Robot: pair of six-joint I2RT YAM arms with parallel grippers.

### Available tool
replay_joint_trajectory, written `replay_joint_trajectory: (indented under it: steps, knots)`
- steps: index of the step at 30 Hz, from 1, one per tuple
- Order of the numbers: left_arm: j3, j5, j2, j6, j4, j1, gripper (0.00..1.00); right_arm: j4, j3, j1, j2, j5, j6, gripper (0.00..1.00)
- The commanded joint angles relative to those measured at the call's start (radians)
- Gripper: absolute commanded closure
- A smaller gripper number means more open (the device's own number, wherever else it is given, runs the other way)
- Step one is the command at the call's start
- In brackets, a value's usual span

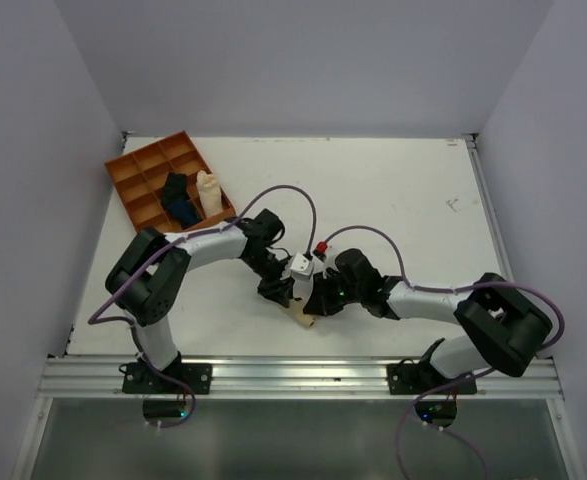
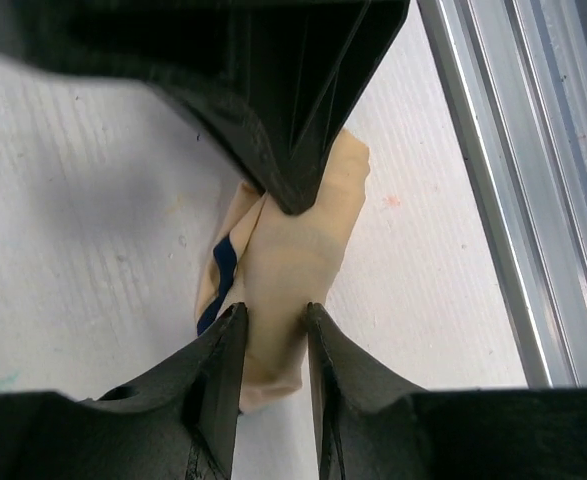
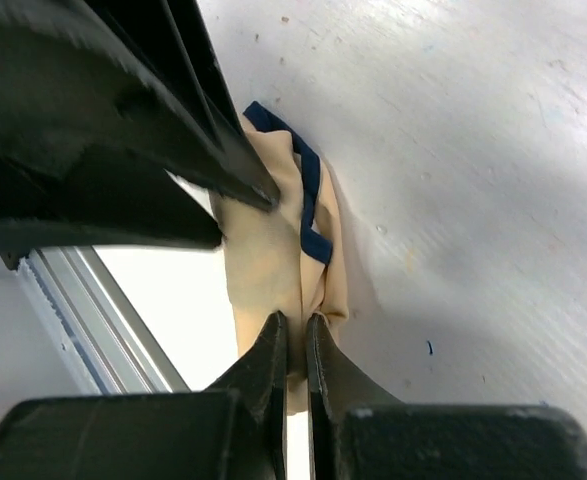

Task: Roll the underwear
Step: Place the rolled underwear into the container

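The underwear (image 1: 304, 317) is a small beige cloth with a dark edge band, bunched on the white table near the front edge. It fills the middle of the left wrist view (image 2: 293, 270) and of the right wrist view (image 3: 273, 260). My left gripper (image 2: 273, 312) is partly open around one end of it, cloth between both fingers. My right gripper (image 3: 296, 325) is shut on the other end, pinching a thin fold. The two grippers meet over the cloth in the top view, left (image 1: 278, 288) and right (image 1: 318, 300), hiding most of it.
An orange compartment tray (image 1: 133, 172) stands at the back left, holding a dark blue roll (image 1: 180, 200) and a pale cream roll (image 1: 209, 192). The metal rail (image 1: 303, 375) of the table's front edge runs just beyond the underwear.
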Motion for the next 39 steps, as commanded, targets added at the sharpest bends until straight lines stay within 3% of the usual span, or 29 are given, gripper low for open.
replay_joint_trajectory:
  steps: [1,8,10,14,19,22,25,27,29,30,32,36,39]
  knots:
    - [-0.039,-0.032,-0.062,-0.046,0.033,0.043,0.66,-0.116,-0.039,0.004,-0.041,0.084,0.015,1.0]
    - [-0.106,0.087,-0.223,-0.155,0.184,0.131,0.66,-0.111,-0.068,0.003,-0.101,0.093,0.033,1.0]
    - [-0.135,0.063,-0.26,-0.298,0.273,0.169,0.66,-0.113,-0.075,0.004,-0.127,0.096,0.033,1.0]
    - [-0.143,-0.12,-0.388,-0.652,0.523,0.218,0.65,-0.127,-0.067,0.007,-0.222,0.11,0.009,1.0]
    - [-0.185,-0.359,-0.626,-0.892,0.721,0.226,0.62,-0.133,-0.073,0.014,-0.287,0.144,-0.002,1.0]
    - [-0.235,-0.356,-0.736,-1.027,0.89,0.226,0.61,-0.133,-0.076,0.02,-0.296,0.159,-0.01,1.0]
    - [-0.22,-0.318,-0.767,-1.138,0.902,0.226,0.67,-0.112,-0.082,0.027,-0.296,0.174,-0.016,1.0]
    - [-0.199,-0.254,-0.774,-1.189,0.902,0.226,0.77,-0.087,-0.073,0.029,-0.304,0.2,-0.011,1.0]
    - [-0.186,-0.238,-0.784,-1.215,0.887,0.226,0.76,-0.091,-0.049,0.03,-0.309,0.222,-0.014,1.0]
    - [-0.151,-0.306,-0.786,-1.219,0.855,0.226,0.75,-0.101,-0.006,0.032,-0.309,0.248,-0.016,1.0]
    - [-0.107,-0.47,-0.777,-1.235,0.711,0.226,0.83,-0.113,0.042,0.034,-0.313,0.269,-0.037,1.0]
    - [-0.059,-0.971,-0.748,-1.267,0.559,0.243,0.94,-0.114,0.193,0.038,-0.298,0.344,-0.111,1.0]
    - [-0.047,-1.221,-0.726,-1.313,0.493,0.273,0.9,-0.128,0.301,0.038,-0.244,0.389,-0.163,1.0]
